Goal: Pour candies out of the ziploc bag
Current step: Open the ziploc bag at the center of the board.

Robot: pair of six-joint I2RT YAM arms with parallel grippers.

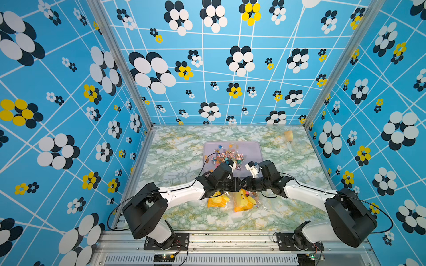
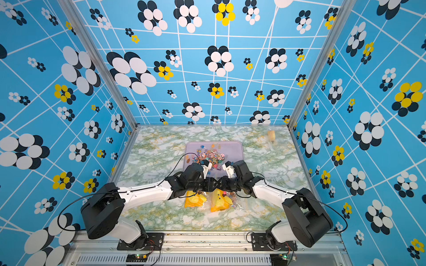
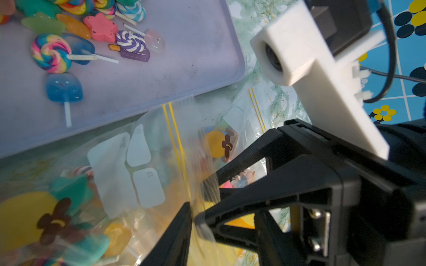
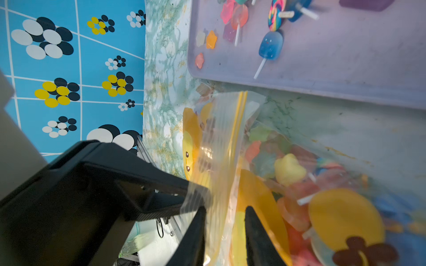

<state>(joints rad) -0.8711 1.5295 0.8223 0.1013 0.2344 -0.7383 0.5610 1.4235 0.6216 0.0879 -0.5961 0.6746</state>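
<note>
Both arms inspected. My left arm (image 1: 182,192) and right arm (image 1: 306,191) reach inward, elbows out. My left gripper (image 1: 236,184) and right gripper (image 4: 224,216) face tip to tip, jaws parted.

A lavender tray (image 1: 254,149) with rounded corners lies flat on the middle of a green-and-white marble-patterned tabletop (image 1: 175,149). Near the far right corner, well apart from the tray, lies a small orange-yellow object (image 1: 288,135), too small to identify. Blue walls (image 1: 207,69) printed with white lines and black, white and yellow flowers enclose the table between aluminium frame posts (image 1: 120,62).
</note>
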